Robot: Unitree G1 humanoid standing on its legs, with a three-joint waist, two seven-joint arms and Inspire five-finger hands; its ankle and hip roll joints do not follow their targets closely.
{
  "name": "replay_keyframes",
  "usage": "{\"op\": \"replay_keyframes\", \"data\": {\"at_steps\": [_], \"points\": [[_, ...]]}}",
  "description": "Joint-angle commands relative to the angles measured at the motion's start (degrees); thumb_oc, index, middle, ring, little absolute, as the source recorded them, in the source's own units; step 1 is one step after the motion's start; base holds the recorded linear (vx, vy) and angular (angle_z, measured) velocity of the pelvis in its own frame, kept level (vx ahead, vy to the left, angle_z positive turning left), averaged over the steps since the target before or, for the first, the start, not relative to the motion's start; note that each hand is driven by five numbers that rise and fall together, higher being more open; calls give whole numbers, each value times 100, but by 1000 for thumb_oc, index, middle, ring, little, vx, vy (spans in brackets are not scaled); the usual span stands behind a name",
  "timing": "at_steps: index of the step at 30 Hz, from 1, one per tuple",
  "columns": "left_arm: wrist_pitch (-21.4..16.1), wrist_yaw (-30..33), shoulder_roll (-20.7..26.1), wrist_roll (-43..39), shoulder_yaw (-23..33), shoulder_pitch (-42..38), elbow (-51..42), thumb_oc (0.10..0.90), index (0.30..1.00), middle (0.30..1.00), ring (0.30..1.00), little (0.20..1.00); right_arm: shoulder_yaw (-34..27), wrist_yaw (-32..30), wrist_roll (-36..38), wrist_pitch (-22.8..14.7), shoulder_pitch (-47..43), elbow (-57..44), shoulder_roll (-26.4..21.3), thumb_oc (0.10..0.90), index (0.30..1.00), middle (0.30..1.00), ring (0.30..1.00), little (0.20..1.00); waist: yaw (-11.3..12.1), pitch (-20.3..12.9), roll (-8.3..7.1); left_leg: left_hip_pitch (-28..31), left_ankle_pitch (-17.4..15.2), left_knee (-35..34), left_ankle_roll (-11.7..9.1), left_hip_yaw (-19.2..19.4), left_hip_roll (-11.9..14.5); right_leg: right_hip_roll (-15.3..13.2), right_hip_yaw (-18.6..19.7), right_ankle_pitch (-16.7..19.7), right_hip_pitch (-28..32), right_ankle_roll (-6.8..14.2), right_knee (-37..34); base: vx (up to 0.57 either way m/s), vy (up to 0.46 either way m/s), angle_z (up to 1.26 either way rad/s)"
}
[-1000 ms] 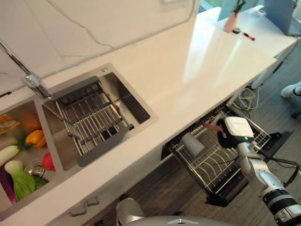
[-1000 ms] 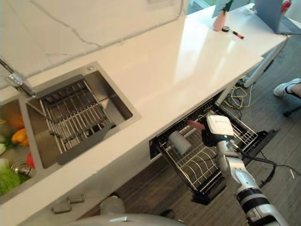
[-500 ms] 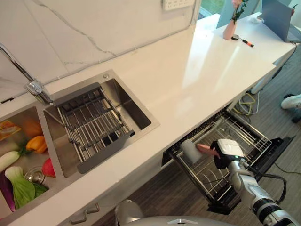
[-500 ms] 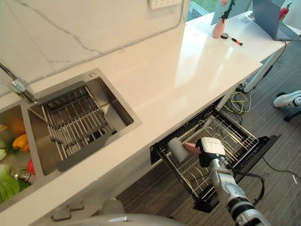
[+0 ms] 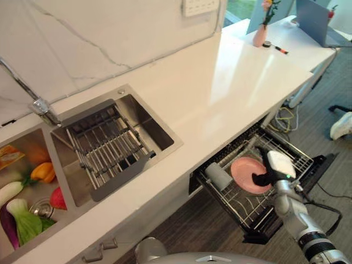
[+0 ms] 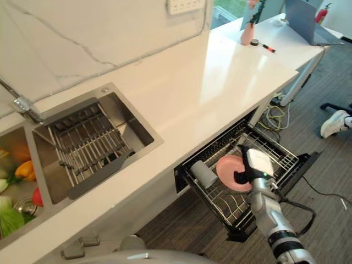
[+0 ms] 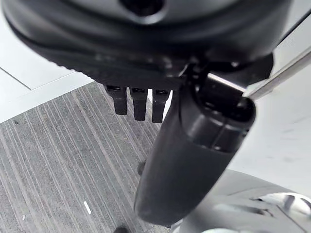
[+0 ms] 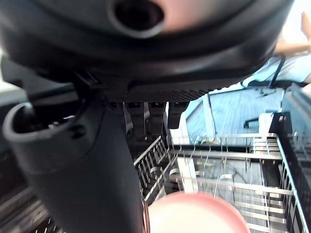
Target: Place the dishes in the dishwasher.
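A round pink plate [image 5: 246, 173] lies tilted in the pulled-out wire dishwasher rack [image 5: 301, 158], just right of a grey cup [image 5: 218, 176] lying on its side. My right hand [image 5: 262, 177] reaches in from the right, its dark fingers spread open at the plate's right edge. In the right wrist view the plate's rim [image 8: 194, 213] shows under the thumb [image 8: 82, 165], with rack tines behind. My left hand [image 7: 189, 145] hangs over striped floor with relaxed fingers, holding nothing.
The white counter [image 5: 231, 77] overhangs the rack's back. A sink holds a metal drying rack [image 5: 107, 146], with vegetables [image 5: 27, 181] in the left basin. A pink vase [image 5: 259, 37] and a laptop [image 5: 316, 19] sit far right. A person's shoe [image 5: 342, 125] rests on the floor.
My right hand has dropped lower into the rack and turned the plate from edge-on to face-up beside the cup. The camera has shifted slightly.
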Motion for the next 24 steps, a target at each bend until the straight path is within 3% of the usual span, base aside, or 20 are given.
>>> {"op": "replay_keyframes", "data": {"at_steps": [1,4,5,6,8,11,13,17,18,24], "points": [[19,160,46,-283,-311,48,244,800,900,900,900,900,-1452,-1163,528,161,-173,-497,-660,800,900,900,900,900,-42,-107,120,56,1930,-1651,-314,83,340,-767,-175,-250,460,703,121,-6,-10,-21],[126,-159,-17,-384,-377,61,381,800,900,900,900,900,-1933,-1316,1071,286,-128,98,-685,800,900,900,900,900,-139,-112,120,50,1930,-1600,-325,92,395,-716,-104,-275,439,665,110,-24,-13,-16],[145,-263,-26,-435,-324,69,477,800,900,900,900,900,-2114,-1389,1239,301,-85,325,-720,554,531,531,531,531,-156,-114,127,52,1922,-1581,-327,101,411,-704,-77,-276,439,654,106,-25,1,-16],[147,-301,-27,-555,-233,66,527,800,900,900,900,900,-2262,-1488,1303,359,-30,539,-739,400,300,300,300,300,-180,-114,130,53,1907,-1573,-324,100,414,-702,-60,-268,433,651,108,-21,-3,-13],[144,-345,-7,-609,-162,24,555,800,900,900,900,900,-2374,-1534,1355,373,71,803,-727,400,300,300,300,300,-191,-108,131,49,1886,-1556,-318,95,414,-708,-40,-260,420,650,110,-14,-2,-8],[106,-409,64,-654,-62,-29,646,800,900,900,900,900,-2610,-1669,1874,422,341,2241,-581,400,300,300,300,300,-218,-132,98,17,1871,-1538,-322,86,398,-726,28,-227,369,644,110,0,-10,-13],[91,-420,76,-666,-78,-39,672,800,900,900,900,900,-2569,-1638,1968,364,320,2412,-541,400,300,300,300,300,-221,-143,84,19,1873,-1549,-323,92,396,-732,34,-217,356,647,113,9,-14,-22],[86,-441,51,-669,-130,-80,722,800,900,900,900,900,-1994,-1304,1944,217,265,2409,-117,400,300,300,300,300,-231,-137,74,23,1881,-1573,-313,119,372,-754,48,-200,330,647,123,3,-7,-19],[81,-412,27,-599,-221,-85,697,800,900,900,900,900,-1383,-839,1839,74,234,2376,235,400,300,300,300,300,-197,-122,97,31,1879,-1585,-296,112,346,-766,49,-195,334,642,124,8,-3,-10],[53,-380,2,-435,-374,15,624,800,900,900,900,900,-220,-285,1557,-126,-207,2468,522,400,300,300,300,300,-38,-121,161,2,1878,-1594,-289,22,309,-765,-13,-215,395,640,101,4,3,6]]}}
